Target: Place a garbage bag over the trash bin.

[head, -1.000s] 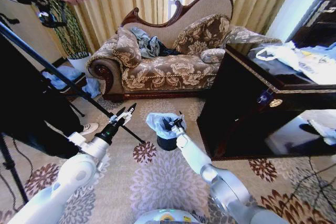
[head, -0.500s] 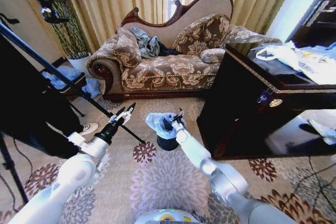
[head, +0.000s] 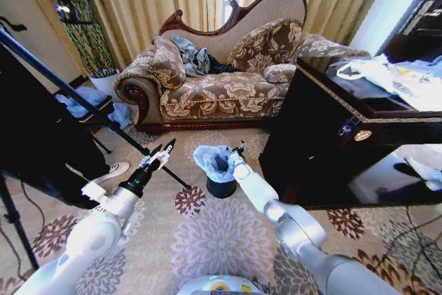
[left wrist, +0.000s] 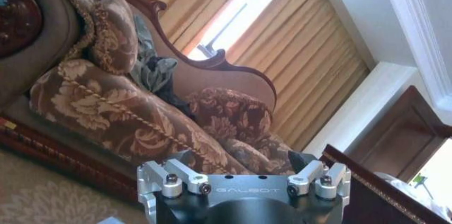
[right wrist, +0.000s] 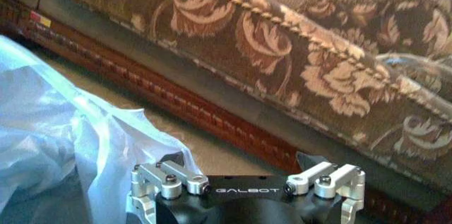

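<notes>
1. Left claw point(head: 160, 154) — held above the carpet, well apart from the work and to the left of it, pointing toward the sofa point(head: 207, 81). Its fingers stand apart with nothing between them; the left wrist view shows both finger bases spread wide.
2. Garbage bag point(head: 210, 157) — draped over the mouth of the trash bin point(head: 221, 187), just left of the right claw. The film bunches up around the rim, fuller on the side away from the right claw. The bin's black lower wall is uncovered below the bag.
3. Right claw point(head: 239, 150) — at the bag's far-right edge, at rim height, touching or just beside the plastic. The right wrist view shows the bag billowing close beside one finger base; the fingertips are spread, not pinching the film.
4. Handling judgement — the bag looks thin, crinkly and very light: it will collapse and slide when released, and may tear if dragged hard over the rim. Best hold is likely a pinch on the free hem, pulled outward and down past the rim.
5. The bin looks small and light with a glossy wall; a sideways tug on the bag could tip or shift it on the carpet.
</notes>
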Tool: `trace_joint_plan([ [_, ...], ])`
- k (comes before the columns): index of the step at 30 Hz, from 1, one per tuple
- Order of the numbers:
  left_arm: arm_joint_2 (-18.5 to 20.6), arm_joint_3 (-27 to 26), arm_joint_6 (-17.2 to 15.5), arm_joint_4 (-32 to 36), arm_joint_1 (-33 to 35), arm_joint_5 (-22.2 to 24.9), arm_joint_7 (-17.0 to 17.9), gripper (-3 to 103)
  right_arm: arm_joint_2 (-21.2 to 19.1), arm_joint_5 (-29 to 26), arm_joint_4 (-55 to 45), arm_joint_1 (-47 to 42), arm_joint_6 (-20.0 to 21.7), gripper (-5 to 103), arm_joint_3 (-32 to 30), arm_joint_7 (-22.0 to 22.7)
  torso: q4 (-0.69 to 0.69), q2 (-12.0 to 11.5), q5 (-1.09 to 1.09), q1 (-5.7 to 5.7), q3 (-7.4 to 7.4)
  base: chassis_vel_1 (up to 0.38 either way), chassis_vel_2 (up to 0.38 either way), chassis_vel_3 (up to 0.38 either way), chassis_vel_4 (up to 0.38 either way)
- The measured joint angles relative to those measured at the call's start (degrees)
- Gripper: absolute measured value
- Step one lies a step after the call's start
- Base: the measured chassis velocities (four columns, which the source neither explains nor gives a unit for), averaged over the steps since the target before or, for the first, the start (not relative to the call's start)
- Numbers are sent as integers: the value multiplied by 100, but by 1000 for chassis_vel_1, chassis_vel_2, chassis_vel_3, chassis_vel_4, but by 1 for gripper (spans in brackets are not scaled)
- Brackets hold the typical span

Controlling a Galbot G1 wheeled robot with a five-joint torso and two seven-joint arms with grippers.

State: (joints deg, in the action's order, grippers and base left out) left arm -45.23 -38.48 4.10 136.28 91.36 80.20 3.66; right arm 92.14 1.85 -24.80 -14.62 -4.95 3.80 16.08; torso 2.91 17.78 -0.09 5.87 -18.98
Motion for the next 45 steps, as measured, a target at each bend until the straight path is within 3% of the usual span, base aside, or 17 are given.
trace_joint_plan([
  [22,-391,-148,-1,461,562,-23,-51,94,-1,-460,385,352,724,100,127,-244,0,0,0,0,0,0,0,0,0],
  [35,-609,-147,-8,628,752,-26,-54,94,0,-586,506,421,800,100,52,-429,1,0,0,0,0,0,0,0,0],
  [43,-593,-186,-8,696,758,40,-37,91,-1,-627,458,490,863,100,320,-593,1,0,0,1,0,0,0,0,0],
  [45,-591,-190,-8,696,774,63,-33,97,-1,-785,184,463,922,100,457,-638,0,0,1,1,-1,0,0,0,0],
])
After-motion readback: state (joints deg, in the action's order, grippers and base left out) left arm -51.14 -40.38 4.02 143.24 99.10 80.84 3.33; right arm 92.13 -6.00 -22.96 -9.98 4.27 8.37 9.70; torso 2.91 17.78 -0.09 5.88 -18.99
